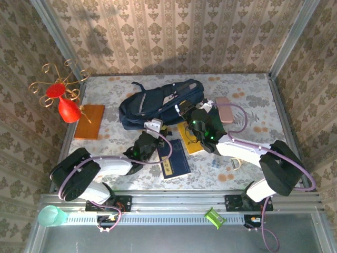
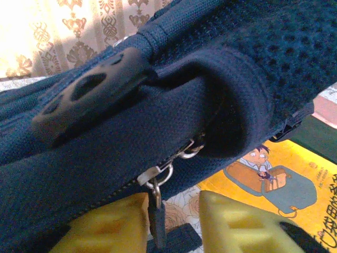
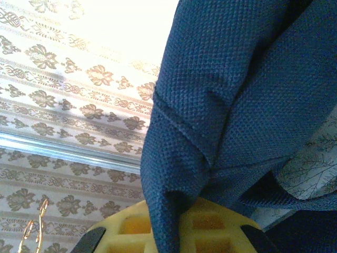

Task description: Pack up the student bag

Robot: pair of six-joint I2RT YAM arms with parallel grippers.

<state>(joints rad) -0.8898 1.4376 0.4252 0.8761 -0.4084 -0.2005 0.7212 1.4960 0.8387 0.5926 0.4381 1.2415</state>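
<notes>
Lab test booth: wallpaper panels (image 1: 174,31), aluminium frame (image 1: 287,37).

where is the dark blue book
Top view: the dark blue book lies flat near centre, in front of the student bag, beside the yellow book.

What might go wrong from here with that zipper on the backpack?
The zipper pull hangs near one finger of the left gripper, so the jaws may miss it. The right gripper pinches only a fold of the backpack; tugging the zipper might slip it free.
</notes>
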